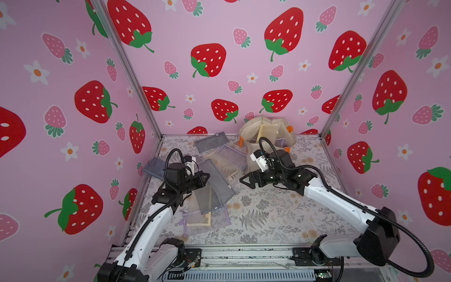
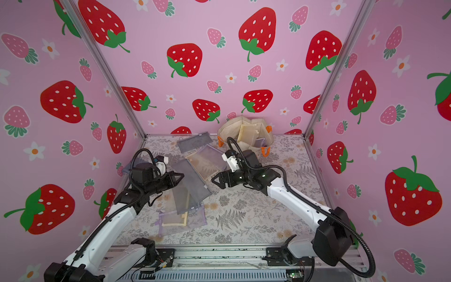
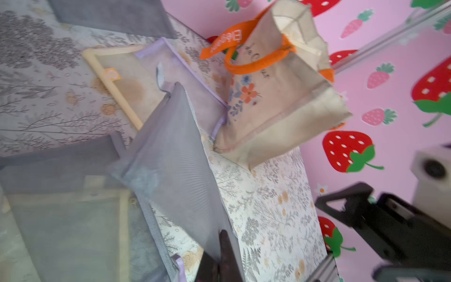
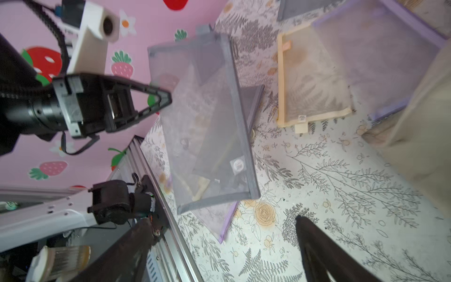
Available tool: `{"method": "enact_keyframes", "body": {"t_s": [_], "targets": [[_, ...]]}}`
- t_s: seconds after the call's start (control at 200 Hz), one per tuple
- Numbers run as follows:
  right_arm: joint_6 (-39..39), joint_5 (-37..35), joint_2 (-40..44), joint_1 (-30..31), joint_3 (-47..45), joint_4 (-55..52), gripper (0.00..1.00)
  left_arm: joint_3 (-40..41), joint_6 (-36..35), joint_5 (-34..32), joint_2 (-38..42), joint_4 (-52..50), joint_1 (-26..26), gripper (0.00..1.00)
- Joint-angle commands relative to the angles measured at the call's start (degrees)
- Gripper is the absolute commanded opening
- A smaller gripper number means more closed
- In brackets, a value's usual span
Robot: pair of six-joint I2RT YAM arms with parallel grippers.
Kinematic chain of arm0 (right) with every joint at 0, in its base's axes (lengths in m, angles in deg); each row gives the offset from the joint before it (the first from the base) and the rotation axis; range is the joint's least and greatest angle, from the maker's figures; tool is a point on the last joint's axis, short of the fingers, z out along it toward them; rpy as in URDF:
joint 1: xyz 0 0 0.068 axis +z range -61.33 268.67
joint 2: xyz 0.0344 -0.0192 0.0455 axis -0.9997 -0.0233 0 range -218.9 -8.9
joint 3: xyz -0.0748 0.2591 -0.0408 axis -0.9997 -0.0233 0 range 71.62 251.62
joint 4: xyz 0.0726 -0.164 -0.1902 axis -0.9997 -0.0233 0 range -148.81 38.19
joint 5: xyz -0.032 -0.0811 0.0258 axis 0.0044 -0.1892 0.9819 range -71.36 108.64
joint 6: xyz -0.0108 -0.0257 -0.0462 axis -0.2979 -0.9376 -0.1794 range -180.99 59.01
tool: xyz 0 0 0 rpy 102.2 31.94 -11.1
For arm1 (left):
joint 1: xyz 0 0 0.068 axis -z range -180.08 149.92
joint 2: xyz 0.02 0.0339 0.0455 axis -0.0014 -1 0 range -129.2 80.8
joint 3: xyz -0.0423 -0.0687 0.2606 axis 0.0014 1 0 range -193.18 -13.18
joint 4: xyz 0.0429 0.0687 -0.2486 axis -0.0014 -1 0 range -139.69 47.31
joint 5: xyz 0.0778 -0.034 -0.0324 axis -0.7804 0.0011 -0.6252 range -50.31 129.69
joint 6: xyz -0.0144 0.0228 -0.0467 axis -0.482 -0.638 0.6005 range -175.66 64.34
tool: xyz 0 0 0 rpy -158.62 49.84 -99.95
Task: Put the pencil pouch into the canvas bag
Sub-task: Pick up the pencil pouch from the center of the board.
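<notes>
A grey mesh pencil pouch (image 1: 218,182) (image 2: 191,184) is pinched at one edge by my left gripper (image 1: 207,177) (image 3: 223,244), which is shut on it. In the right wrist view the pouch (image 4: 207,122) hangs tilted from that gripper (image 4: 168,100), over other pouches. The canvas bag (image 1: 252,158) (image 2: 246,122) (image 3: 280,109) stands open at the back of the table, cream with orange handles, and has a cream pouch (image 1: 267,131) inside. My right gripper (image 1: 242,182) (image 2: 214,182) (image 4: 222,222) is open and empty, in front of the bag and facing the held pouch.
Several more mesh pouches lie about: a grey one (image 1: 211,141) at the back, a cream one (image 1: 222,163) under a lilac one by the bag, a lilac one (image 1: 206,219) near the front, a grey one (image 1: 153,168) at the left wall. Pink walls enclose the floral table (image 1: 280,210).
</notes>
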Motion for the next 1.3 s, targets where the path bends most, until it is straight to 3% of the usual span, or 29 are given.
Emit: {"method": "enact_keyframes", "body": {"t_s": [0.0,0.19,0.57,1.181,1.296], "targets": [[3.04,7.12,2.17,-3.1,1.02,0.93,0.94,-3.97,-5.39,10.06,3.62,-2.36,2.01,0.0],[5.72,13.27,2.01,-5.18,0.6,6.33,0.95,-8.29,-8.82,19.8,4.64,0.39,6.3,0.0],[8.42,21.26,0.86,-3.4,-2.15,15.09,0.88,-11.83,-8.55,20.96,1.52,4.47,13.9,0.0],[8.8,20.87,4.13,-3.01,-3.68,16.56,0.16,-10.29,-6.78,18.12,1.44,7.54,14.1,0.0],[9.01,20.13,4.72,-3.31,-3.41,16.6,0.08,-11.0,-7.74,15.96,0.94,5.07,14.07,0.0]]}}
